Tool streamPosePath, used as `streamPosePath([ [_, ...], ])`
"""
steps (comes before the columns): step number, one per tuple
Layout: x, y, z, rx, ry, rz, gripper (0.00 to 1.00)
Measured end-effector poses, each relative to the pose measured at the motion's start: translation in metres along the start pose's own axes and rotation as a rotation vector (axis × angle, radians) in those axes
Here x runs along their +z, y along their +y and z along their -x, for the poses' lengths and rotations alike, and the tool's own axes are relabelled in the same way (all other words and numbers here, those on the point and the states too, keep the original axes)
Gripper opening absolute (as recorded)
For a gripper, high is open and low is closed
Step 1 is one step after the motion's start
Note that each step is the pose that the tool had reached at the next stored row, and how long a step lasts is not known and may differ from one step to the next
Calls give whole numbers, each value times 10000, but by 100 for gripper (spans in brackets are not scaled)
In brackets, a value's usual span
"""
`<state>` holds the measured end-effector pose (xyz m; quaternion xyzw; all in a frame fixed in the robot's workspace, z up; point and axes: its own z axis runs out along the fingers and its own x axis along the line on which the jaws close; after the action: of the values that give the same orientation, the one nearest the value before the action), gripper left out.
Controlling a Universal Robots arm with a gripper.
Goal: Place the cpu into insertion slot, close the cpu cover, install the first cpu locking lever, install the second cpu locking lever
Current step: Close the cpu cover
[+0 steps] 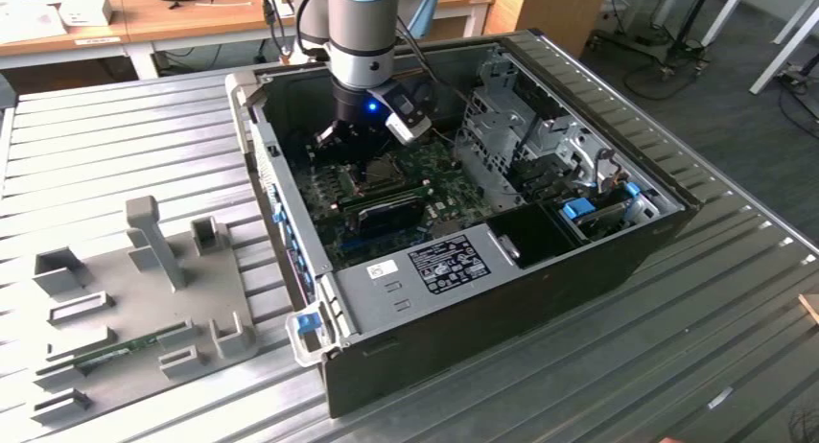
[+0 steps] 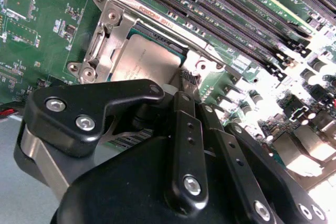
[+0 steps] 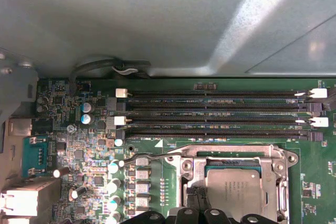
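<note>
The cpu (image 3: pixel 239 190) is a pale silver square lying flat in the insertion slot (image 1: pixel 380 174) on the green board. In the second wrist view the cpu (image 2: pixel 149 64) shows just beyond the black gripper (image 2: pixel 181 90). The silvery cpu cover (image 3: pixel 231 156) frames the chip and looks laid flat around it. The same cpu cover (image 2: pixel 113 30) shows its screws and hinge parts along one edge. My gripper (image 1: pixel 348 136) hangs inside the open computer case, low over the slot's edge. A locking lever can be made out beside the cpu cover. The black gripper (image 3: pixel 199 216) hides one corner of the slot.
Long black memory slots (image 3: pixel 215 114) run right beside the socket. The case walls (image 1: pixel 269 174) and a metal drive cage (image 1: pixel 512 127) hem the arm in. A labelled box (image 1: pixel 429 270) fills the case's near end. A grey fixture tray (image 1: pixel 141 290) lies at the exterior view's left.
</note>
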<state>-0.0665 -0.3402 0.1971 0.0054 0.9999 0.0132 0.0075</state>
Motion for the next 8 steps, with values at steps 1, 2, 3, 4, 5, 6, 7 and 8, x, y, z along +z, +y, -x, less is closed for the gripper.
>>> streamPosePath([
  [1,0,0,0,0,0,0,10],
  [2,1,0,0,0,0,0,10],
  [3,0,0,0,0,0,-1,10],
  [4,1,0,0,0,1,-1,10],
  [5,1,0,0,0,0,-1,10],
  [6,1,0,0,0,0,0,10],
  [7,2,0,0,0,0,0,10],
  [8,2,0,0,0,0,0,10],
])
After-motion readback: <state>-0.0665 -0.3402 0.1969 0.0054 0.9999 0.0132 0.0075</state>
